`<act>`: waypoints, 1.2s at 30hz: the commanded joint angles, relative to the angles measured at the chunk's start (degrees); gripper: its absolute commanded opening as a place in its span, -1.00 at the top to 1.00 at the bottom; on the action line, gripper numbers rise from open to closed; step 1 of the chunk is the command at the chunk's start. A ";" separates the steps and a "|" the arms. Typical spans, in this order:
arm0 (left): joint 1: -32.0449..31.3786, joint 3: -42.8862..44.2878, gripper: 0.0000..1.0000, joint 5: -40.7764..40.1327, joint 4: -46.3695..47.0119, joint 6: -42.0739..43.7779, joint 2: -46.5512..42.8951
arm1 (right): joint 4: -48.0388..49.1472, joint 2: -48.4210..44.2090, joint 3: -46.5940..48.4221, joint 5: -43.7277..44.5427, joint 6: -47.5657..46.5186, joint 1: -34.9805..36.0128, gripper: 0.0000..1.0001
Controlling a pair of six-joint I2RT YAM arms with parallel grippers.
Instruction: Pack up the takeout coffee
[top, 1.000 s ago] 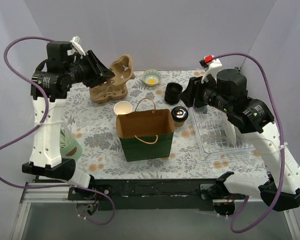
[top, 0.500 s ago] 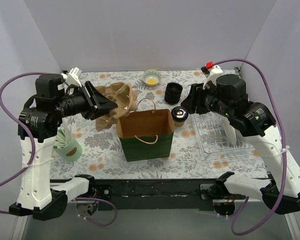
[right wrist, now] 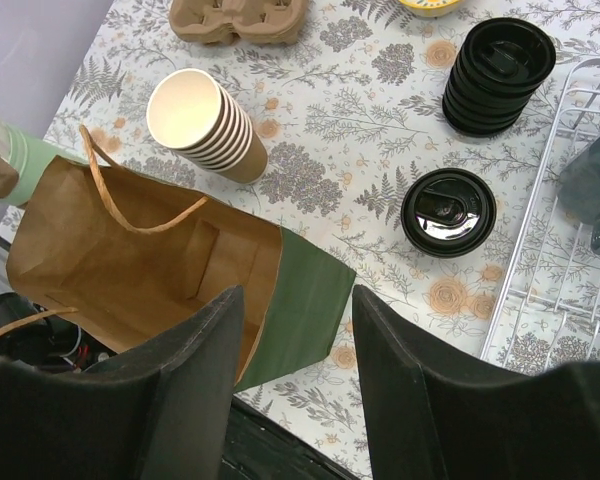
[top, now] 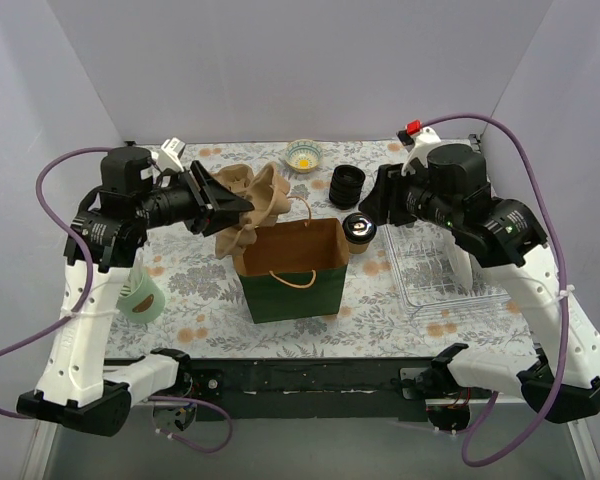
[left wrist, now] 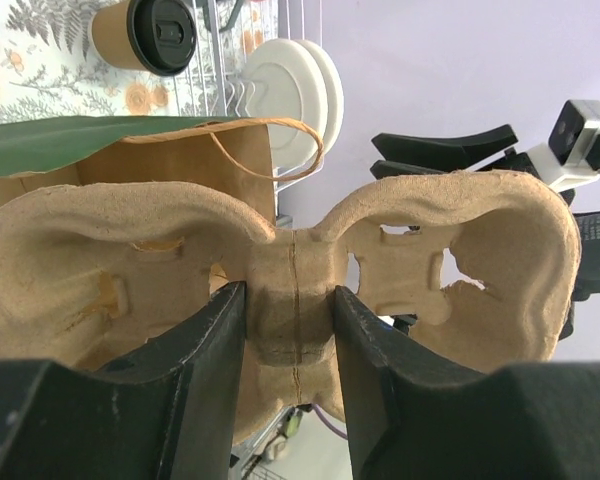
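The takeout coffee (top: 359,229), a brown paper cup with its black lid on, stood upright on the floral tabletop (top: 205,300), outside the bag. It was just beside the right rear corner of the paper bag (top: 290,270), with a small gap between them in my right wrist view. The bag stood open, green outside and brown inside, with its twine handles up. Behind the coffee sat the stack of black lids (top: 346,185), and to its right, near but apart, the wire rack (top: 445,275). A small bowl with a yellow centre (top: 303,154) sat farther back, by the far edge. My right fingers (right wrist: 180,390) hung above the near side of the bag's mouth, standing part open with nothing between them. The coffee lay clear of them, to the right in that camera. The same camera showed the stack of lidless paper cups (right wrist: 205,125) standing upright behind the bag, and a second pulp tray (right wrist: 235,18) flat on the tabletop beyond it. My left fingers (left wrist: 200,390) were closed on the middle rib of a pulp cup carrier (top: 250,205), one on each side. They held it off the tabletop, turned on edge. In the overhead view the carrier overlapped the bag's left rear corner. Through the left wrist camera I saw the bag's brown rim and one handle just past the carrier. Near the left edge of the tabletop stood a pale green cup (top: 140,298), well apart from the coffee.
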 commanded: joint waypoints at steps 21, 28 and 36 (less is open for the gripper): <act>-16.38 -8.50 0.43 -18.73 10.85 -4.29 -1.99 | 1.45 3.37 4.19 -0.77 -1.95 0.21 -0.11; -16.91 -8.93 0.45 -20.67 9.87 -2.87 -1.19 | 1.18 3.28 4.27 -0.60 -1.95 0.29 -0.11; -19.28 -12.54 0.46 -22.24 9.70 -4.80 -2.78 | 1.71 3.63 3.58 -1.12 -1.08 0.29 -0.11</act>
